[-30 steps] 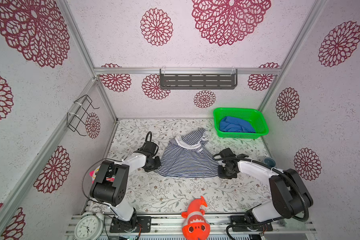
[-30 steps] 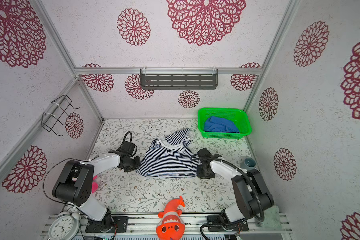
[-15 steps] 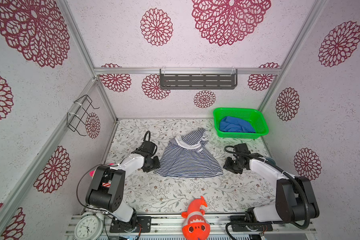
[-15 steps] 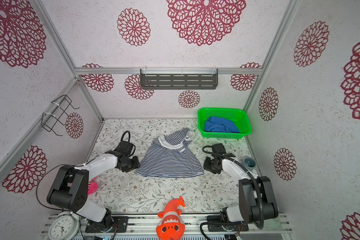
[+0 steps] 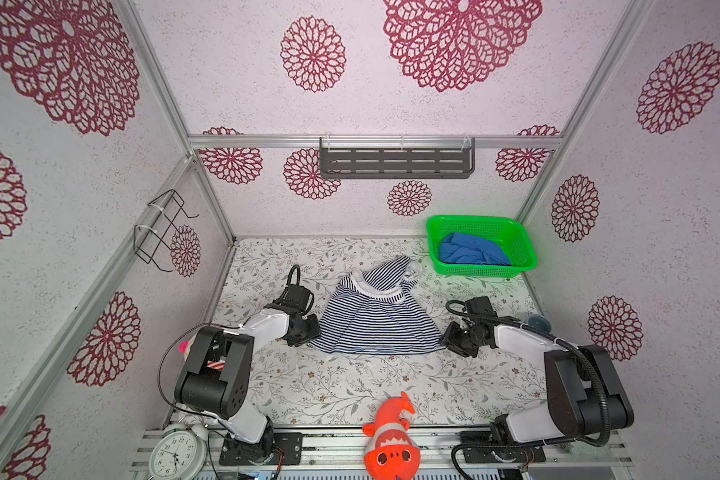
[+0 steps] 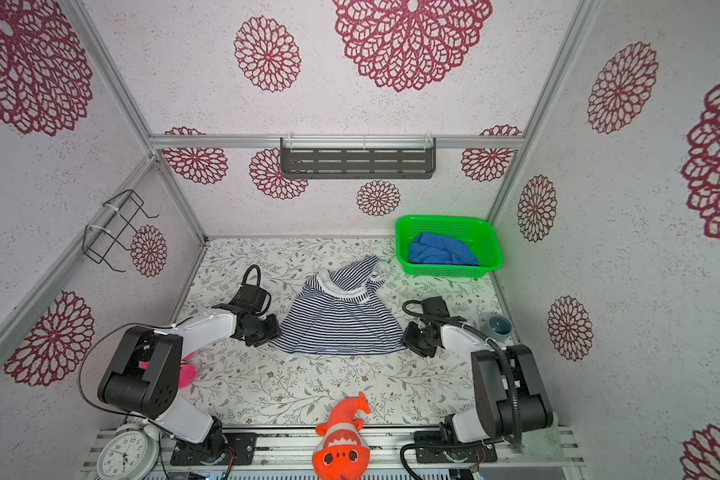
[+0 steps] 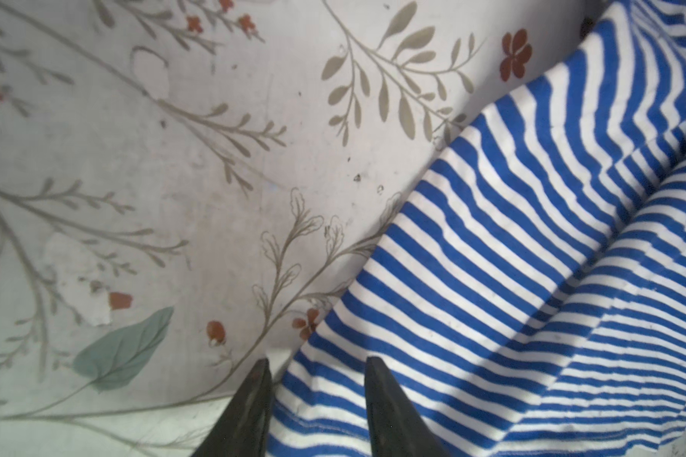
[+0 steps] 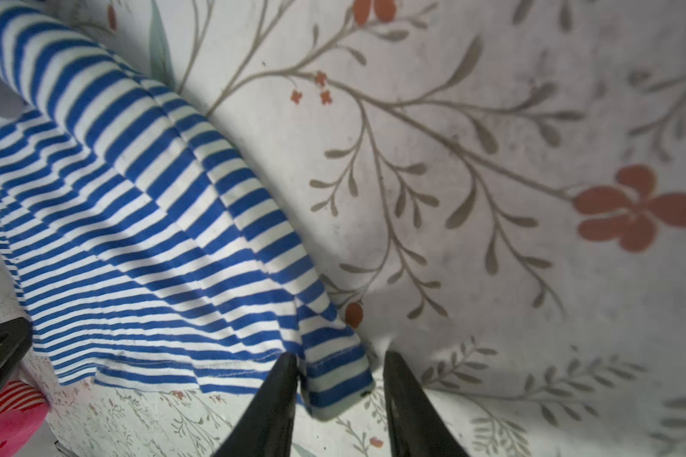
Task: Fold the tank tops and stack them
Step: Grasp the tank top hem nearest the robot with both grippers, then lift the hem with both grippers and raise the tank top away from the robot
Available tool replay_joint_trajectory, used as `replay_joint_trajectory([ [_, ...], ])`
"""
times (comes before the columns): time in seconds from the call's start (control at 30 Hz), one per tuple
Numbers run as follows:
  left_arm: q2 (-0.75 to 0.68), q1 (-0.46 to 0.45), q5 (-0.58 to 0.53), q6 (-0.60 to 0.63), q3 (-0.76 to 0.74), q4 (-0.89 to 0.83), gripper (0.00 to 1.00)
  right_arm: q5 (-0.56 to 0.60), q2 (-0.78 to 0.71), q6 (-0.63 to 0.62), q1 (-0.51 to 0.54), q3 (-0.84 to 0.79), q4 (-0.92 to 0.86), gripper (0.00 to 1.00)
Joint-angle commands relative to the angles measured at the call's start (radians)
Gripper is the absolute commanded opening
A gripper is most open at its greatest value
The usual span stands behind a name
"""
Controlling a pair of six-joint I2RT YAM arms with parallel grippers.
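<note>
The striped tank top (image 5: 375, 322) (image 6: 341, 322) lies spread on the flowered table, hem toward the front and neck toward the back. The blue tank top (image 5: 472, 249) (image 6: 441, 249) lies crumpled in the green basket (image 5: 522, 253). My left gripper (image 5: 310, 332) (image 7: 317, 366) is low at the hem's left corner. Its jaws stand apart, with striped cloth lying between them. My right gripper (image 5: 447, 340) (image 8: 339, 360) is at the hem's right corner. It is open too: the folded corner sits between the fingers, with a gap beside one finger.
An orange fish plush (image 5: 389, 440) lies at the table's front edge, and an alarm clock (image 5: 175, 455) stands at the front left. A pink toy (image 6: 186, 372) sits by the left arm's base. A grey cup (image 6: 499, 326) stands by the right wall. A grey shelf (image 5: 395, 160) hangs on the back wall.
A second ago the left gripper was closed and the right one slightly open on the hem corners; now their jaws stand apart. The right wrist has turned and the hem lies spread flat.
</note>
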Motion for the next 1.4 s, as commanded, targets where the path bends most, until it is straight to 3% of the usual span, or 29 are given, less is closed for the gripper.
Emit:
replay_joint_trajectory([
  [0.0, 0.038, 0.001, 0.054, -0.032, -0.054, 0.036, 0.35, 0.010, 0.005, 0.035, 0.008, -0.031, 0.003, 0.39],
  [0.23, 0.048, 0.001, 0.059, -0.031, -0.031, 0.036, 0.20, 0.024, 0.014, 0.035, 0.007, -0.021, 0.010, 0.36],
  [0.4, 0.028, 0.001, 0.052, -0.018, -0.016, 0.009, 0.00, 0.038, 0.005, 0.020, 0.009, -0.002, -0.014, 0.23],
  [0.57, -0.043, 0.005, 0.040, 0.023, 0.056, -0.074, 0.00, 0.063, -0.023, -0.032, 0.007, 0.087, -0.083, 0.00],
  [0.8, -0.176, 0.038, -0.047, 0.134, 0.350, -0.227, 0.00, 0.114, -0.036, -0.172, 0.007, 0.387, -0.189, 0.00],
  [1.17, -0.194, 0.056, -0.222, 0.368, 0.956, -0.493, 0.00, 0.194, -0.025, -0.360, 0.006, 0.963, -0.257, 0.00],
  [1.37, -0.244, 0.053, -0.238, 0.410, 1.107, -0.562, 0.00, 0.158, -0.061, -0.384, 0.006, 1.096, -0.242, 0.00],
])
